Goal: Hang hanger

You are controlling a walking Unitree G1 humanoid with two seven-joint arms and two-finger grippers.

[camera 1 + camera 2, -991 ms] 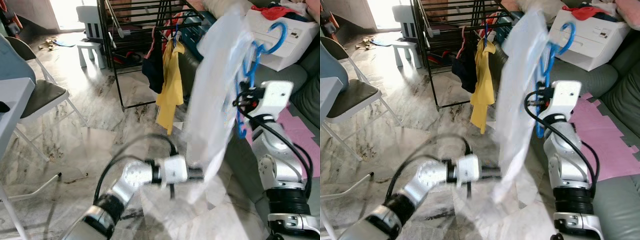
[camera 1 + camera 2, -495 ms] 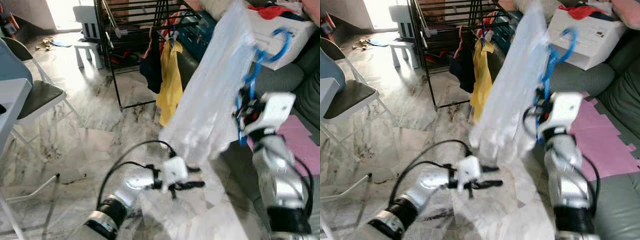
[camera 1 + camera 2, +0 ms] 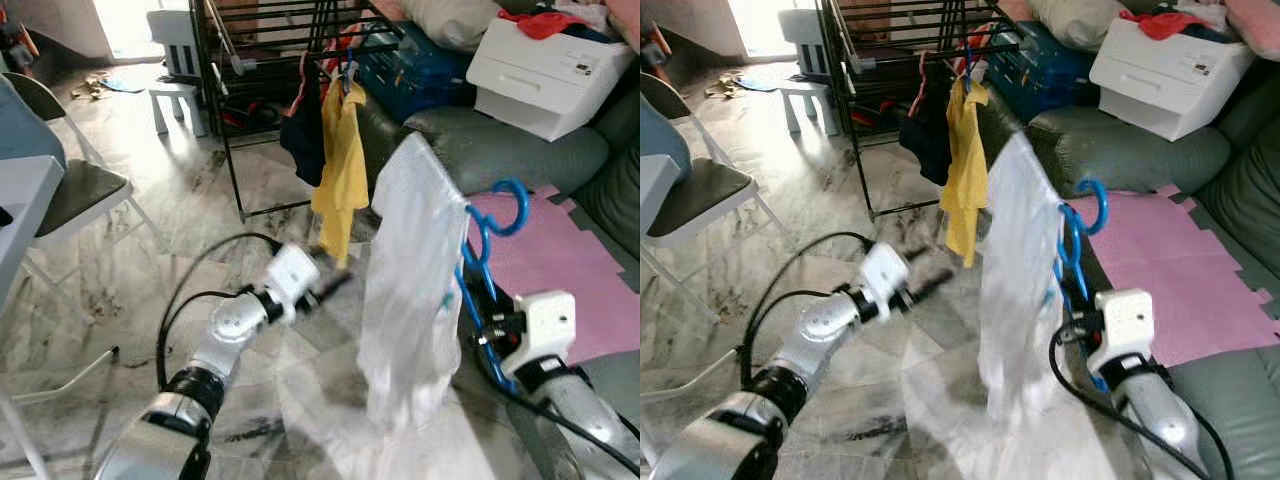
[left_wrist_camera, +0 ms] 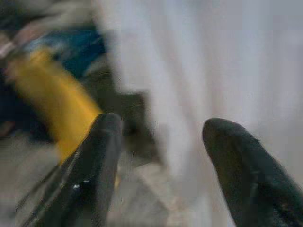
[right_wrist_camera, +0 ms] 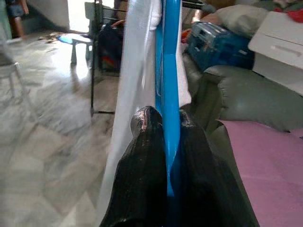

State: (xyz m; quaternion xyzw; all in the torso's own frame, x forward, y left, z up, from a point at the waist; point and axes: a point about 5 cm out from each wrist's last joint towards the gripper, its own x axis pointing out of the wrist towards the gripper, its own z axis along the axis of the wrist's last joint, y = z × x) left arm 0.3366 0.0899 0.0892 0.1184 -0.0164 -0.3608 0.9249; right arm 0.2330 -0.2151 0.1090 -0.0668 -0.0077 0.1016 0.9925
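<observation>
We start at the right gripper (image 5: 165, 142): its two black fingers (image 5: 142, 156) are pinched tight on the blue hanger (image 5: 169, 71), gripping the plastic bar between them. In the head views that gripper sits low on the right, just in front of the grey sofa (image 3: 520, 150), and the hanger stands nearly upright above it, its long axis running up and down with a slight lean, the hook (image 3: 503, 205) at the top curling over toward the sofa side. A white garment (image 3: 410, 300) hangs from the hanger, draped down its left face almost to the marble floor (image 3: 150, 260).

The left gripper (image 4: 161, 142) is spread wide and holds nothing; its fingers (image 4: 97, 156) frame the white cloth and a yellow blur beyond. In the head views it is reached forward, blurred, so we can only say its tip is near the lower hem of the yellow shirt (image 3: 340, 165).

That shirt hangs on the black drying rack (image 3: 270, 60) beside a dark garment (image 3: 305, 135). Behind the sofa arm sit a blue bag (image 3: 420, 70) and a white printer-like box (image 3: 545, 70). A pink mat (image 3: 570, 260) lies on the sofa seat. A folding chair (image 3: 70, 190) stands at far left.
</observation>
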